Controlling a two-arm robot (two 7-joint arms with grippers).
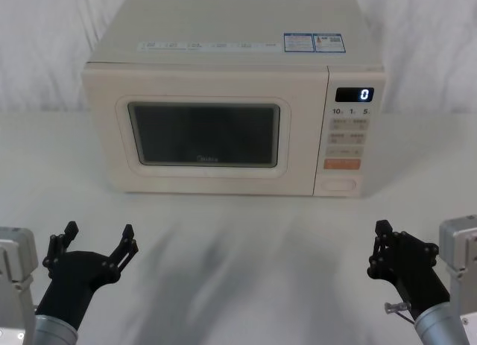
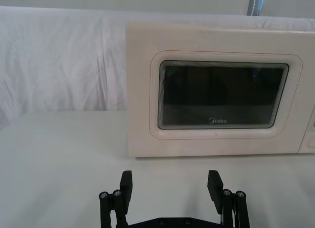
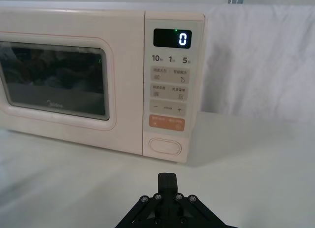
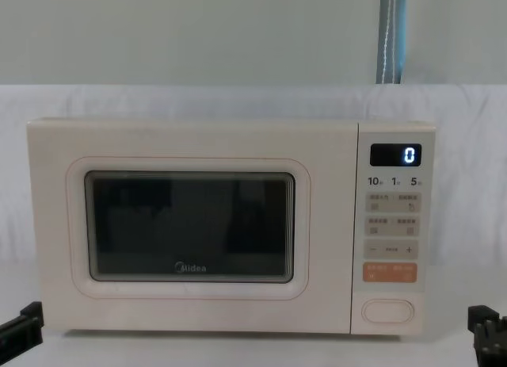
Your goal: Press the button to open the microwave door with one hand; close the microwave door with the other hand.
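Nearest, at the lower left of the head view, the left gripper (image 1: 99, 239) hovers over the white table (image 1: 238, 270) with its two fingers spread wide apart and nothing between them. At the lower right, the right gripper (image 1: 381, 248) hangs at about the same depth; its fingers are pressed together into one narrow tip, holding nothing. Both stand well apart from the appliance.

Farther back, in the middle of the frame, the cream microwave (image 1: 223, 32) sits squarely facing forward. The microwave door (image 1: 205, 88), with its dark window and small logo, is closed flush with the front. On the right side is the control panel, and at its very bottom sits the button (image 1: 338, 185), a large cream pill shape just below an orange rectangular button (image 1: 341, 165). Near the panel's top a black display (image 1: 354, 95) reads 0.

Behind everything hangs a white cloth backdrop (image 1: 45, 47).
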